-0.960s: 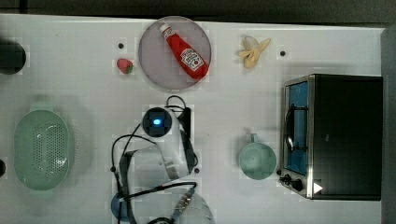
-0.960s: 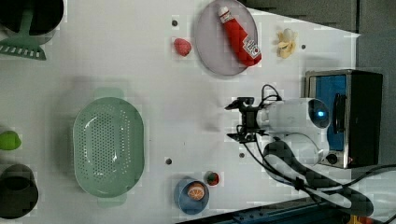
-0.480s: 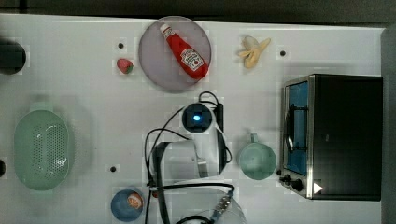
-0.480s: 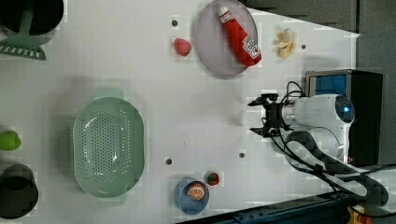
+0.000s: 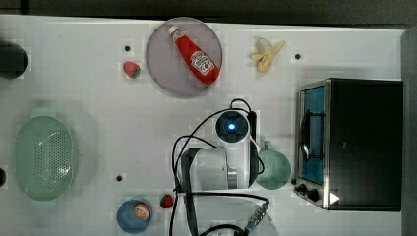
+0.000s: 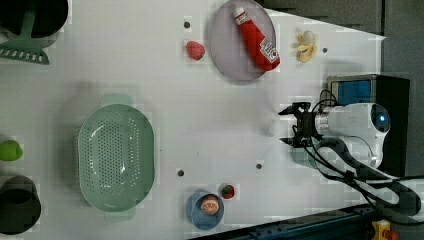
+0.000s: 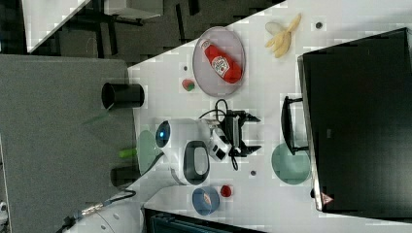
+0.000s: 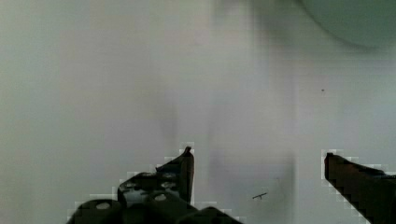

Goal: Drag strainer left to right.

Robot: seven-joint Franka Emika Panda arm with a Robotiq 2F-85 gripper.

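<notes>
The strainer [image 5: 44,157] is a pale mint-green oval colander with a dotted bowl, resting on the white table at the top view's far left. In the left view the strainer [image 6: 116,157] lies at the left, well apart from my gripper [image 6: 286,126], which hovers open over bare table at the left view's right. The right view has the gripper [image 7: 256,133] open with nothing between its fingers, and the strainer [image 7: 145,150] is mostly hidden behind the arm. In the wrist view the gripper [image 8: 257,156] spans bare white tabletop.
A black toaster oven [image 5: 351,142] stands at the top view's right, with a round mint cup [image 5: 273,169] beside it and close to the arm [image 5: 232,127]. A plate [image 5: 167,69] carries a ketchup bottle [image 5: 194,54]. A strawberry [image 5: 131,69], banana [image 5: 267,54] and blue bowl [image 5: 133,215] lie around.
The arm has moved steadily toward the top view's right, away from the strainer and closer to the mint cup and oven. The gripper stays open. The strainer has not moved.
</notes>
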